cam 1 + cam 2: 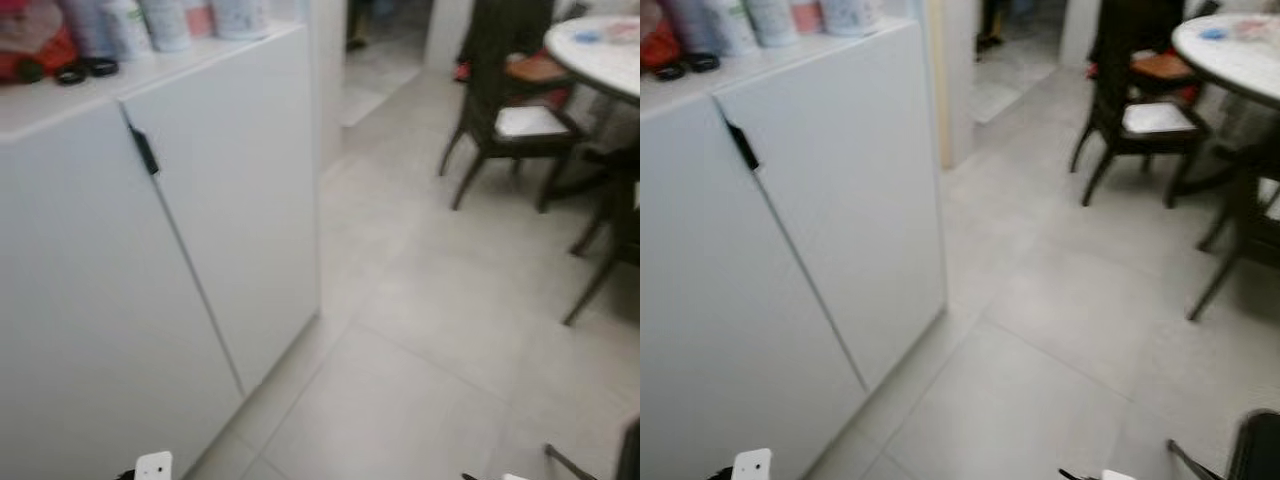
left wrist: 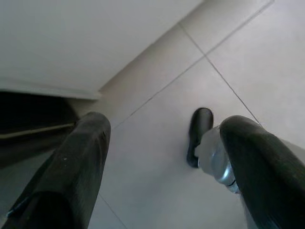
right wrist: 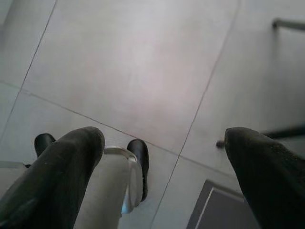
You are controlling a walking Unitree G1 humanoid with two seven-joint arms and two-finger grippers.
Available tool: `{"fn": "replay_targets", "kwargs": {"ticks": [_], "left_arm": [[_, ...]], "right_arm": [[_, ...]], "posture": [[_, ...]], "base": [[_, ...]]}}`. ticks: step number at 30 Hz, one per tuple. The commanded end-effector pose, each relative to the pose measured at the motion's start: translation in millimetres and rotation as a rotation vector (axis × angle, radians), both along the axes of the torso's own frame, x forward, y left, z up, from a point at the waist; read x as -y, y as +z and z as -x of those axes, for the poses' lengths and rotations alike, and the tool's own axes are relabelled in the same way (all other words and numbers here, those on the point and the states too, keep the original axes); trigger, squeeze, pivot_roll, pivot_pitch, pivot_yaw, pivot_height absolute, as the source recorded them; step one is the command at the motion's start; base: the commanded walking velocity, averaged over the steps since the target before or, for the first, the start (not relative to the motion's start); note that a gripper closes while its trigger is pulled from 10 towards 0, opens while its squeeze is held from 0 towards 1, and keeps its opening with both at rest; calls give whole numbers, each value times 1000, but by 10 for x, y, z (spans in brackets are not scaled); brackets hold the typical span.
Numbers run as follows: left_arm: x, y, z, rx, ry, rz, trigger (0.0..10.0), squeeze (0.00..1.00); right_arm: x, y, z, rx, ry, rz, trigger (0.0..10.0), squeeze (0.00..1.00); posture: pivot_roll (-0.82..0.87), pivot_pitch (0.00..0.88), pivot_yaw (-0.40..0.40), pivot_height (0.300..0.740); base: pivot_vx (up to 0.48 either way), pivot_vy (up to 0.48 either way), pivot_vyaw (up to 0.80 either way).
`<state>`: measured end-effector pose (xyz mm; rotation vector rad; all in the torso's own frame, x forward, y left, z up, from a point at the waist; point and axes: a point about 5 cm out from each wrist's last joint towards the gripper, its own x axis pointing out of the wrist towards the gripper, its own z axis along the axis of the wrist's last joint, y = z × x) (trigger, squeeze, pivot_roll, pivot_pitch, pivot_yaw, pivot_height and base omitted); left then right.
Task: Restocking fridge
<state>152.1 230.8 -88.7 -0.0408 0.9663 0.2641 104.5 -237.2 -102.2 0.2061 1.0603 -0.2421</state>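
I am walking with both arms hanging low, and no fridge is before me yet, so I judge the step in hand is to find it. My left jaws (image 2: pixel 157 167) are spread open over the floor tiles (image 1: pixel 420 330) and hold nothing; my right jaws (image 3: pixel 162 171) are open and empty too.

To do this well I should keep the arms close to my body and turn slowly. The white cabinet (image 1: pixel 150 300) stands near on my left, its corner edge close to my path. On my right are dark chairs (image 1: pixel 510 110) and a round table (image 1: pixel 600 55). Between them the floor gives wide room, leading to a doorway (image 1: pixel 385 50) ahead.
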Motion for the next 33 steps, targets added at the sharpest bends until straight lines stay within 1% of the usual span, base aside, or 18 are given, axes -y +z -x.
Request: {"fn": "replay_targets", "kwargs": {"ticks": [1, 4, 8, 15, 33], "left_arm": [[-47, -11, 55, -18, 15, -12, 10000, 0], [-61, -6, 50, -16, 7, -19, 10000, 0], [-65, -6, 53, -16, 9, -19, 10000, 0], [-65, -15, 77, -22, 17, -17, 10000, 0], [-62, -28, 104, -36, 29, -19, 10000, 0]], "right_arm": [[-50, -6, -21, 7, 4, -18, 10000, 0], [-29, -10, 15, 0, 3, -18, 10000, 0], [-72, -12, -13, 7, 12, -23, 10000, 0], [-91, -16, -15, 6, 22, -21, 10000, 0], [-82, -16, -1, 4, 37, -21, 10000, 0]], "posture": [[-101, 0, -10, 740], [-103, 0, -4, 740], [-105, 0, -6, 740], [-101, 0, -13, 740], [-100, 0, -23, 740]], "base": [[0, 0, 800], [0, 0, 800], [0, 0, 800], [0, 0, 800], [0, 0, 800]]}}
